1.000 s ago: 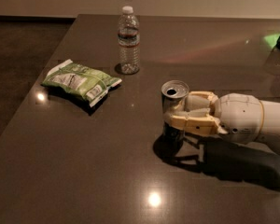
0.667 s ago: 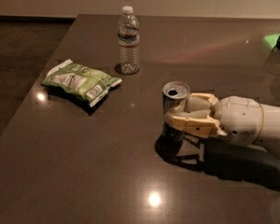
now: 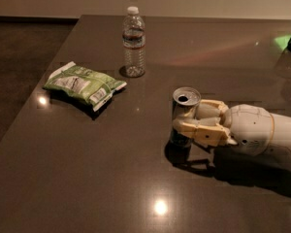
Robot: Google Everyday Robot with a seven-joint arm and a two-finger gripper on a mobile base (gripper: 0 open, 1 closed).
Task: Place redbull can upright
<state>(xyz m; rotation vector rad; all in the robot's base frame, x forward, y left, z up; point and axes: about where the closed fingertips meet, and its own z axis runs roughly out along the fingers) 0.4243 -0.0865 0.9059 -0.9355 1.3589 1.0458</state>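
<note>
One slim silver-and-blue redbull can stands upright right of the middle of the dark worktop, being released by the cream gripper. One clear plastic bottle stands toward the far edge, and one green snack bag lies by the left.

prob office | dark tbl, snack bag, water btl | hand releasing can

The arm is extended low from the tabletop's right edge, the gripper held sideways, its 2 fingers opening around the redbull can.
</note>
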